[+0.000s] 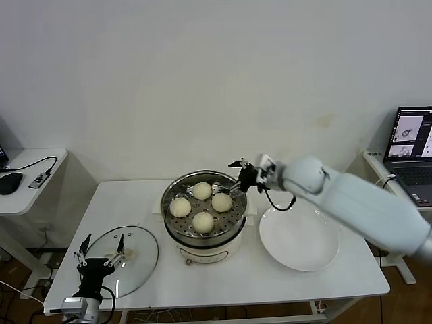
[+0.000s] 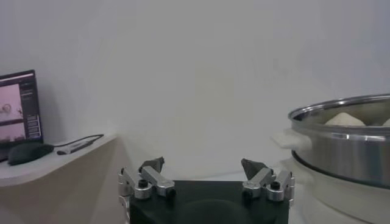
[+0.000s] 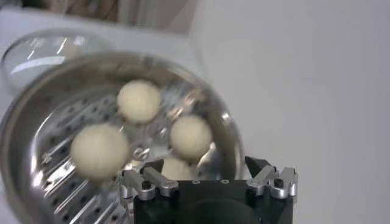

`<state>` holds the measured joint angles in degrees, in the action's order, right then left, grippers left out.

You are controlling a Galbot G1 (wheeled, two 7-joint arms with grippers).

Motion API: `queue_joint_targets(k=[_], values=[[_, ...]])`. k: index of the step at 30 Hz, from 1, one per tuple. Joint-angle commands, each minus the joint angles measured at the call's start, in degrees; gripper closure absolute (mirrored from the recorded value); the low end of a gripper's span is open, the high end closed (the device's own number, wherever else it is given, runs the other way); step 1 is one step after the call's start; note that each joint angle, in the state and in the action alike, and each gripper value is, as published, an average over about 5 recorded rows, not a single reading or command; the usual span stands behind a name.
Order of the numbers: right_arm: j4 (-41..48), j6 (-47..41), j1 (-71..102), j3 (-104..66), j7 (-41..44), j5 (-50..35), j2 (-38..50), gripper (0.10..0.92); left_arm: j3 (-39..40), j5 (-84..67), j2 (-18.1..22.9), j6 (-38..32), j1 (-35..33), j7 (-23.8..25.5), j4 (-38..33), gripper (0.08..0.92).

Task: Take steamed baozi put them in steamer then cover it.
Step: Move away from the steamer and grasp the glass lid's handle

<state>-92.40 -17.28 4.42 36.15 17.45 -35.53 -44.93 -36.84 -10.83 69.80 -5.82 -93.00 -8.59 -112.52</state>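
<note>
Four cream-white baozi (image 1: 202, 190) (image 1: 180, 206) (image 1: 222, 202) (image 1: 203, 221) lie on the perforated tray of the steel steamer (image 1: 171, 194) on its cream base. In the right wrist view the baozi (image 3: 99, 150) sit in the pot (image 3: 18, 128). My right gripper (image 1: 237, 177) is open and empty, just above the steamer's far right rim; it also shows in the right wrist view (image 3: 206, 164). The glass cover (image 1: 138, 260) lies flat on the table, front left. My left gripper (image 1: 100, 251) is open and empty, over the cover's near left edge; it also shows in the left wrist view (image 2: 204, 165).
An empty white plate (image 1: 299, 237) lies right of the steamer. A side table (image 1: 30, 177) with a mouse (image 1: 10, 182) stands far left. A laptop (image 1: 412, 155) stands far right. The steamer (image 2: 347, 143) shows side-on in the left wrist view.
</note>
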Motion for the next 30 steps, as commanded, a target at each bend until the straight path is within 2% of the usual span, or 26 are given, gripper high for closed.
queue_joint_targets(k=[1, 5, 9, 14, 20, 25, 30], values=[[-9.6, 22.57, 50.65, -49.08, -10.27, 13.54, -2.96, 0.203, 0.78, 2.07, 0.39, -1.2, -0.07, -0.27, 0.5, 0.177], [-9.86, 27.31, 62.62, -63.05, -6.23, 21.47, -12.36, 0.203, 1.6, 4.38, 0.85, -1.98, 0.16, -0.95, 1.0, 0.177], [-10.68, 30.84, 70.75, -72.39, -3.2, 25.6, -21.08, 0.203, 2.17, 9.67, 1.12, -2.87, 0.55, -2.53, 2.18, 0.177], [-14.58, 28.81, 79.44, -80.91, -2.21, 28.78, -28.9, 0.203, 2.22, 26.28, 0.35, -2.49, 0.66, -8.29, 5.28, 0.177], [-17.71, 26.36, 85.98, -88.4, -4.48, 29.59, -34.24, 0.203, -1.4, 46.54, -3.99, -1.14, -2.9, -8.73, 7.75, 0.177], [-16.43, 24.61, 87.09, -91.58, -8.47, 29.77, -36.32, 0.203, -4.63, 64.52, -7.76, -0.7, -7.39, -7.74, 10.43, 0.177], [-14.89, 24.67, 86.87, -92.27, -9.49, 30.28, -37.07, 0.203, -4.97, 73.19, -9.35, 0.08, -7.74, -6.0, 12.88, 0.177]])
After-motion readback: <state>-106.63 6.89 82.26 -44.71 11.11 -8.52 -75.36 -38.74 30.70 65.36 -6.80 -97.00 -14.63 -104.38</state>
